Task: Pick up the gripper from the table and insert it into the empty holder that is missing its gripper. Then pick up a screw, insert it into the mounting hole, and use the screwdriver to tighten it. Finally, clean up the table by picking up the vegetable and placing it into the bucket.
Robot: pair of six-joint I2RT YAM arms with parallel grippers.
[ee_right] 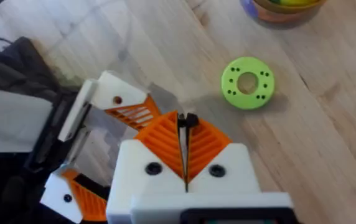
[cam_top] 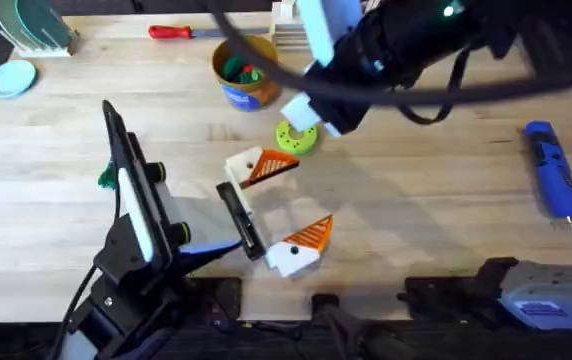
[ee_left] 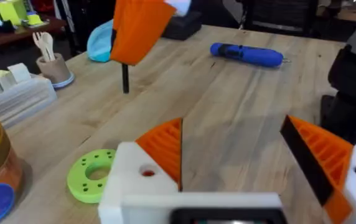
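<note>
My right gripper [ee_right: 186, 124] is shut on a small black screw [ee_right: 188, 119], which hangs from its orange tips [ee_left: 126, 78]. It hovers above the table near my left gripper [cam_top: 288, 203], which lies open and holds nothing. Both left fingers are white blocks with orange tips; one [ee_left: 147, 168] shows a round mounting hole. A loose gripper piece and an empty holder are out of view. The blue screwdriver [cam_top: 551, 170] lies at the far right. The bucket [cam_top: 244, 72] stands at the back with green and red items inside. A green bit [cam_top: 105, 178] peeks from behind the left arm.
A green ring [cam_top: 296, 137] lies between the bucket and the left gripper's fingers. A red-handled screwdriver [cam_top: 171, 32] rests at the back edge. Blue dishes [cam_top: 11, 78] sit at the far left corner. Bare wood lies between the left gripper and the blue screwdriver.
</note>
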